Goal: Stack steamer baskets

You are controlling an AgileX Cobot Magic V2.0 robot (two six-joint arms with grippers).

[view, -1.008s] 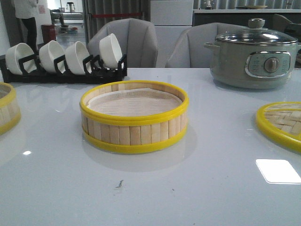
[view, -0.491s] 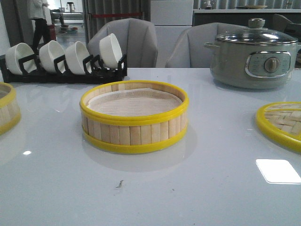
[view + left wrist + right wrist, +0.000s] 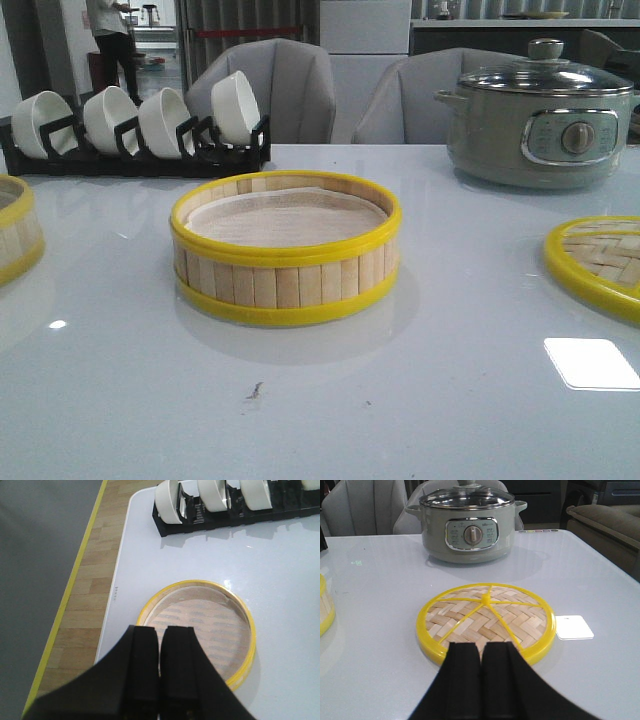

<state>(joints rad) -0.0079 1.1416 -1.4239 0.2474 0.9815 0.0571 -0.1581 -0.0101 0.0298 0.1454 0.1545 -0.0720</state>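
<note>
So nothing is stacked yet: one steamer basket [image 3: 285, 250] sits mid-table, the other [image 3: 200, 630] under my left gripper [image 3: 160, 672], and both my grippers, right [image 3: 480, 672] included, are clenched empty.

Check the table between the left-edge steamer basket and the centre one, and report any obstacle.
Nothing visible stands between the left basket and the centre basket; only bare table. The bowl rack sits farther back.

The left gripper [image 3: 160, 672] has its black fingers pressed together, holding nothing. The right gripper [image 3: 480, 672] is likewise closed and empty.
</note>
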